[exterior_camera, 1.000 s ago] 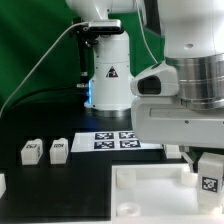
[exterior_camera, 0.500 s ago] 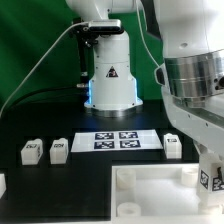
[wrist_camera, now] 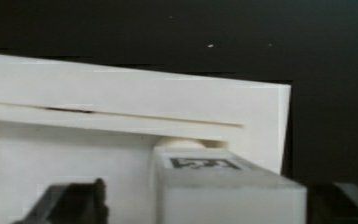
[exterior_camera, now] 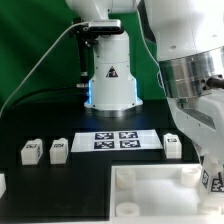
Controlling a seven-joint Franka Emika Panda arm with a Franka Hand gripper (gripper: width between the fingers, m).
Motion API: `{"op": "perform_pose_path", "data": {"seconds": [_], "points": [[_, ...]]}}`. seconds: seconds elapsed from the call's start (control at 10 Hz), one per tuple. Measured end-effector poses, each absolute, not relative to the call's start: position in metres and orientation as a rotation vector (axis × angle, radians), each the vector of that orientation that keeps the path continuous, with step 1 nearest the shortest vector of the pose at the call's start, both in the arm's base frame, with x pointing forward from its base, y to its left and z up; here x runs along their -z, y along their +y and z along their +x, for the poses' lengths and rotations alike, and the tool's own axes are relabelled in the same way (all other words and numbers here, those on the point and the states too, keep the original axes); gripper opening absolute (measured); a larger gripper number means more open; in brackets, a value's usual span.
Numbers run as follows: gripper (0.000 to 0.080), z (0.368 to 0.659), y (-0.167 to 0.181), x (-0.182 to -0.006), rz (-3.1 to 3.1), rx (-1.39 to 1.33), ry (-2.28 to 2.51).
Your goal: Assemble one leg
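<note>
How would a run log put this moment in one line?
gripper: astride leg, clamp unclear | leg: at corner of top | seating: cannot tell

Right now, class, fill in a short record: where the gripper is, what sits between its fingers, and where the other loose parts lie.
gripper: at the white top's corner, at the exterior view's right
between fingers: one leg, tag showing; grip unclear
white top: flat on the table, in front
spare legs: two at the exterior view's left, one beside the marker board
</note>
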State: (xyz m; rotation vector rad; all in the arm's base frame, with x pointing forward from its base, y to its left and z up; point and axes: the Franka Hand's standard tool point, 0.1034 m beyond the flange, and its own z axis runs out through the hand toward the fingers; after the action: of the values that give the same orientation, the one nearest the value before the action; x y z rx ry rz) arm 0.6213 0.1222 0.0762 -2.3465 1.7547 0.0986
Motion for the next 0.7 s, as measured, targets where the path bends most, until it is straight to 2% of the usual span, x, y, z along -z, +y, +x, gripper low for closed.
{"op": "perform_pose_path", "data": {"seconds": [0.1, 0.2, 0.5, 0.7], "points": [[0.0622, 0.619, 0.123, -0.078, -2.55, -0.095, 1.5], [0.0641, 0.618, 0.127, -0.081, -2.737, -0.073, 1.265], [0.0648, 0.619, 0.126, -0.08, -2.896, -0.029, 0.833], [0.0649, 0.622, 0.115, -0.08, -3.036, 0.022, 0.259]]}}
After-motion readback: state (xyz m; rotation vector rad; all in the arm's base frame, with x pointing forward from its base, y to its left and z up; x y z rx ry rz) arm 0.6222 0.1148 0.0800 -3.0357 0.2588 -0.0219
